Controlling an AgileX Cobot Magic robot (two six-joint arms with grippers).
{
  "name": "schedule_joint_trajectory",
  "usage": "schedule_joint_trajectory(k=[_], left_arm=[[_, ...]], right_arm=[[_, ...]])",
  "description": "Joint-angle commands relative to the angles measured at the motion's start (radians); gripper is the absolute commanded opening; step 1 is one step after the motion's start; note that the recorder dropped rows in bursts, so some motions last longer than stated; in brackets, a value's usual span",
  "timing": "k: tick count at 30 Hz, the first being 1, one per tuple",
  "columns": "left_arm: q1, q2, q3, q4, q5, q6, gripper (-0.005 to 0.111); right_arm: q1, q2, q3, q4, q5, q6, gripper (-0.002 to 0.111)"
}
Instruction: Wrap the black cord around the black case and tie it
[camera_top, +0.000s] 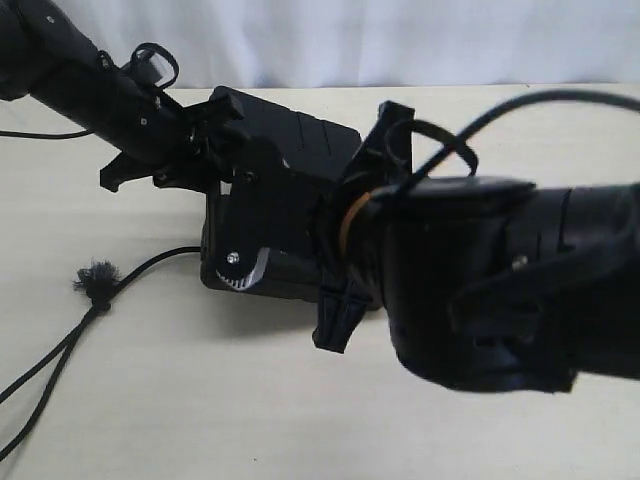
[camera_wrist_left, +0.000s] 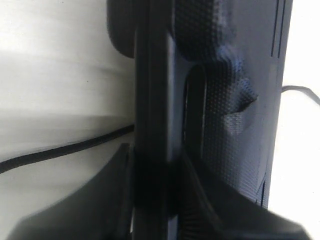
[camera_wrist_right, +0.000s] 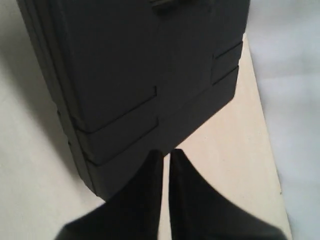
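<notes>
The black case (camera_top: 290, 165) is tipped up on one edge on the table, its ridged back showing in the right wrist view (camera_wrist_right: 125, 65). My left gripper (camera_top: 215, 140) is shut on the case's upper left rim, its fingers (camera_wrist_left: 155, 165) clamping the edge beside the handle cut-out (camera_wrist_left: 195, 115). The black cord (camera_top: 150, 265) runs from under the case out to the left, past its fuzzy tuft (camera_top: 97, 278), and lies on the table beside the case (camera_wrist_left: 65, 150). My right gripper (camera_wrist_right: 166, 152) hovers shut at the case's right lower corner, holding nothing.
The pale table (camera_top: 300, 410) stretches in front of the case. A white backdrop (camera_top: 400, 40) closes the far side. The right arm's bulky wrist (camera_top: 480, 280) and its glossy cable (camera_top: 520, 105) hide the right part of the scene.
</notes>
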Motion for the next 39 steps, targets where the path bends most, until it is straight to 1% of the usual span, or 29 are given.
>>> schedule_joint_trajectory(k=[1, 3, 5, 6, 10, 13, 16, 19, 21, 22, 25, 27, 29, 34, 39], left_arm=[[-0.002, -0.018, -0.007, -0.060, 0.007, -0.004, 0.000], [-0.002, -0.018, -0.007, -0.078, 0.007, -0.004, 0.000], [-0.002, -0.018, -0.007, -0.118, 0.007, -0.004, 0.000], [-0.002, -0.018, -0.007, -0.128, 0.007, -0.004, 0.000], [-0.002, -0.018, -0.007, -0.191, 0.005, -0.004, 0.000], [-0.002, -0.018, -0.007, -0.204, 0.008, -0.004, 0.000], [-0.002, -0.018, -0.007, -0.204, 0.008, -0.004, 0.000], [-0.002, -0.018, -0.007, -0.204, 0.008, -0.004, 0.000], [-0.002, -0.018, -0.007, -0.204, 0.004, -0.004, 0.000], [-0.002, -0.018, -0.007, -0.204, 0.004, -0.004, 0.000], [-0.002, -0.018, -0.007, -0.204, 0.004, -0.004, 0.000], [-0.002, -0.018, -0.007, -0.204, 0.004, -0.004, 0.000], [-0.002, -0.018, -0.007, -0.202, 0.004, -0.004, 0.000], [-0.002, -0.018, -0.007, -0.202, 0.006, -0.004, 0.000], [-0.002, -0.018, -0.007, -0.202, 0.006, -0.004, 0.000]], right_arm=[[-0.001, -0.020, 0.148, -0.278, -0.132, 0.387, 0.004], [-0.001, -0.032, 0.250, -0.519, -0.184, 0.664, 0.004], [-0.001, -0.035, 0.336, -0.738, -0.195, 0.942, 0.004], [-0.001, -0.032, 0.360, -0.738, -0.188, 1.008, 0.004], [-0.001, -0.004, 0.382, -0.738, -0.199, 1.022, 0.005], [-0.001, 0.027, 0.362, -0.738, -0.225, 1.022, 0.015], [-0.001, 0.063, 0.334, -0.738, -0.240, 1.013, 0.034], [-0.001, 0.106, 0.295, -0.738, -0.268, 1.011, 0.062], [-0.001, 0.139, 0.268, -0.738, -0.271, 1.011, 0.078], [-0.001, 0.158, 0.254, -0.738, -0.271, 1.011, 0.083], [-0.001, 0.205, 0.216, -0.738, -0.271, 1.009, 0.094], [-0.001, 0.238, 0.195, -0.738, -0.271, 0.988, 0.097], [-0.001, 0.270, 0.179, -0.738, -0.268, 0.955, 0.096], [-0.001, 0.367, 0.130, -0.738, -0.129, 0.953, 0.096], [-0.001, 0.462, 0.069, -0.738, -0.050, 0.924, 0.096]])
